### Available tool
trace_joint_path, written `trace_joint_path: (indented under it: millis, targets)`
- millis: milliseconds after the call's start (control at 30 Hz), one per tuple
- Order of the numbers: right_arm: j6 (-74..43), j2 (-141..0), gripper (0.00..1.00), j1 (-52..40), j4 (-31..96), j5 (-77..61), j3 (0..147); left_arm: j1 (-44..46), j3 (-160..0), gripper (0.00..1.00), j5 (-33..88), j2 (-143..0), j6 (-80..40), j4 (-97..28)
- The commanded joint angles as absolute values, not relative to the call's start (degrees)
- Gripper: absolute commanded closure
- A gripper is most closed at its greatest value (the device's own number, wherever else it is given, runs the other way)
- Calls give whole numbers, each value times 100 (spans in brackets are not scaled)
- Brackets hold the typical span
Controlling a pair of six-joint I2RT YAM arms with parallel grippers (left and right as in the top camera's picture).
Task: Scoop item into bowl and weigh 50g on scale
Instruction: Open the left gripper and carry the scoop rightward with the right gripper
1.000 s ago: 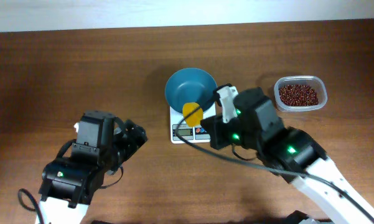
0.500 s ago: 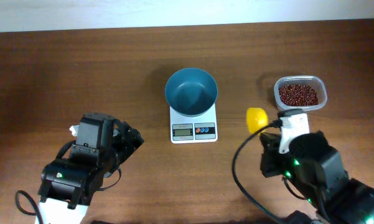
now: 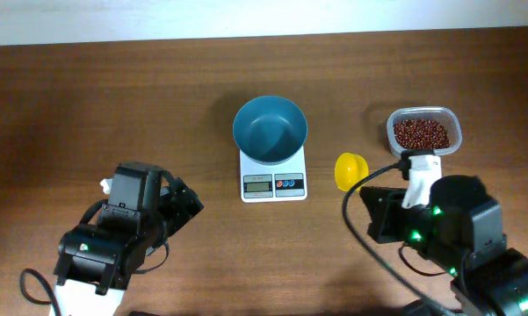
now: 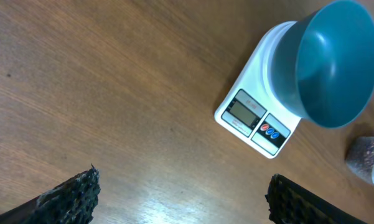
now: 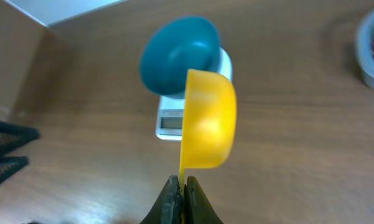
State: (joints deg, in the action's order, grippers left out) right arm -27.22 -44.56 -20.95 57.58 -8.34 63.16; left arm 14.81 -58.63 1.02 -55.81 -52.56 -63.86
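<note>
The right gripper (image 5: 180,186), pinching a yellow scoop (image 3: 350,170), has swung back from over the blue bowl (image 3: 270,129) and now hangs between the scale (image 3: 273,183) and the tub (image 3: 458,132) of red-brown beans (image 3: 421,133). The bowl sits on the scale and looks empty, though a few beans may be hidden. Scooping probably comes next. The left gripper (image 4: 183,196) is spread wide, holding nothing.

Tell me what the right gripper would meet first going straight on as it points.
Probably the scale carrying the bowl, struck first by the yellow scoop that the right gripper holds; its height is unclear.
</note>
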Motion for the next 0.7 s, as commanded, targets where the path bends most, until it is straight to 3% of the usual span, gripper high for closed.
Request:
trace_joint_path:
  millis: [0, 200, 300, 400, 667]
  targets:
    - [-1927, -4423, 96, -1227, 6027, -1330, 6305, 1446, -5931, 10, 23, -5524, -5061, -6469]
    - [-1376, -4504, 96, 329, 6681, -860, 6716, 1446, -5931, 10, 139, -5527, -5063, -6486]
    - [-1118, -4790, 96, 886, 6871, -707, 7083, 1446, -5931, 4, 150, -5529, -4827, -6416]
    - [-1133, -5214, 96, 1096, 7183, -958, 7352, 1446, -5931, 1, 148, -5531, -4309, -6418]
    - [-576, -5535, 96, 1087, 7422, -1466, 7450, 1446, -5931, 1, 99, -5531, -4300, -6477]
